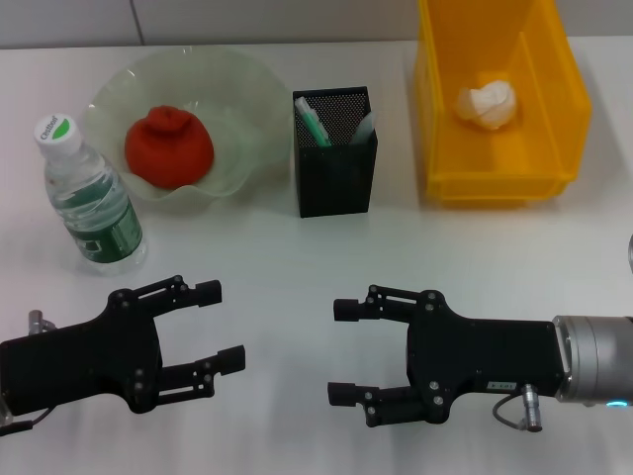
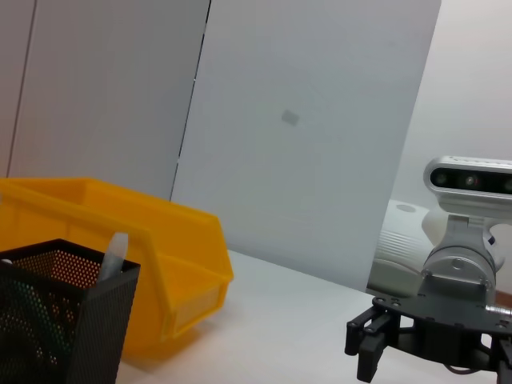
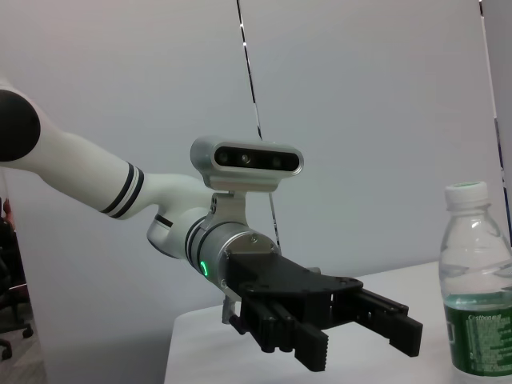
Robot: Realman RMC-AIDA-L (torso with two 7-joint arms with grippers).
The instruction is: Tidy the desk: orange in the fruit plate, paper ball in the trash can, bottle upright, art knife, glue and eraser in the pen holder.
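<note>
The orange (image 1: 168, 146) lies in the pale green fruit plate (image 1: 237, 94). A white paper ball (image 1: 487, 104) rests inside the yellow bin (image 1: 499, 178) that serves as trash can. The clear bottle (image 1: 89, 193) stands upright at the left, also seen as bottle (image 3: 480, 280). The black mesh pen holder (image 1: 334, 183) holds a green-and-white stick (image 1: 313, 119) and a pale item (image 1: 362, 129); I cannot tell which is the art knife or the glue, and the eraser is hidden. My left gripper (image 1: 223, 325) and right gripper (image 1: 339, 351) hover open and empty near the front edge, facing each other.
The white tabletop (image 1: 267, 257) stretches between the grippers and the row of containers. The left wrist view shows the pen holder (image 2: 64, 320), the yellow bin (image 2: 160, 256) and the right gripper (image 2: 364, 348). The left gripper (image 3: 360, 344) appears in the right wrist view.
</note>
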